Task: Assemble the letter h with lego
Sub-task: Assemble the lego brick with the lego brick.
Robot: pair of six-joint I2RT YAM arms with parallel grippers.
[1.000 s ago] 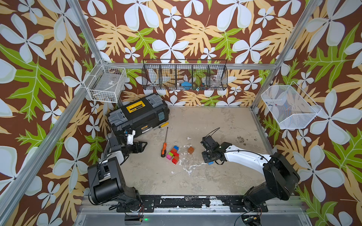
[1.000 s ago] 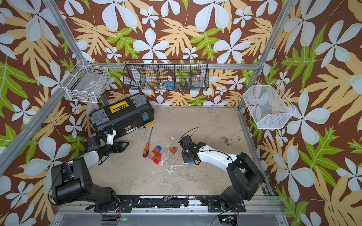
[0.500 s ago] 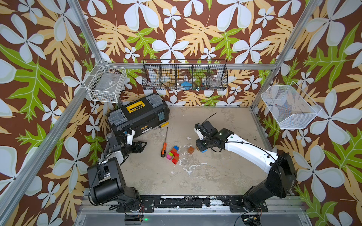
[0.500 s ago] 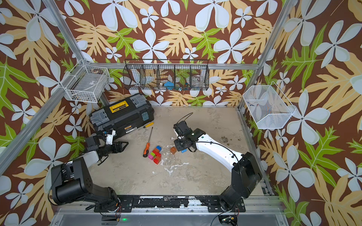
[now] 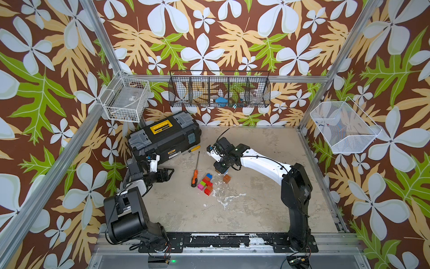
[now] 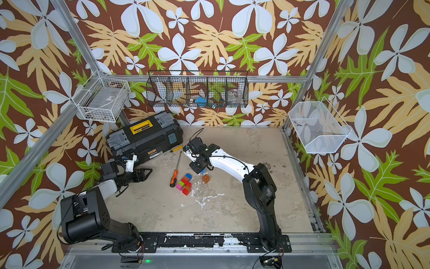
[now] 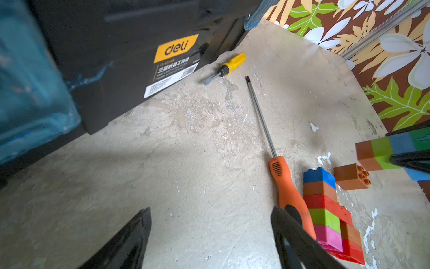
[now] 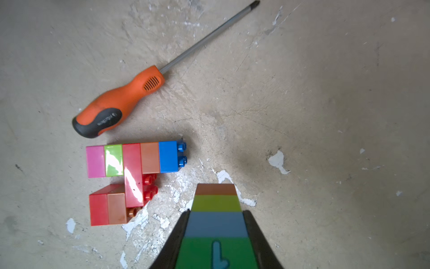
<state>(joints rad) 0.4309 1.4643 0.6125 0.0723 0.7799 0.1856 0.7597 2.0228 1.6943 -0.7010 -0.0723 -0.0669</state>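
The letter h (image 8: 130, 177), part-built, lies flat on the table (image 8: 325, 93). The right gripper (image 8: 216, 213) pinches a striped lego stack (image 8: 215, 202) just above the table, likely to join it to the letter; the left gripper (image 7: 210, 210) is spread wide and empty.

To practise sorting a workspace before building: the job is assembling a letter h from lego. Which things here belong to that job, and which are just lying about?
Belongs to the job:
joined brick cluster
striped brick stack, held by the right gripper
loose orange-brown brick

Just lying about:
orange-handled screwdriver
yellow-handled screwdriver
black toolbox
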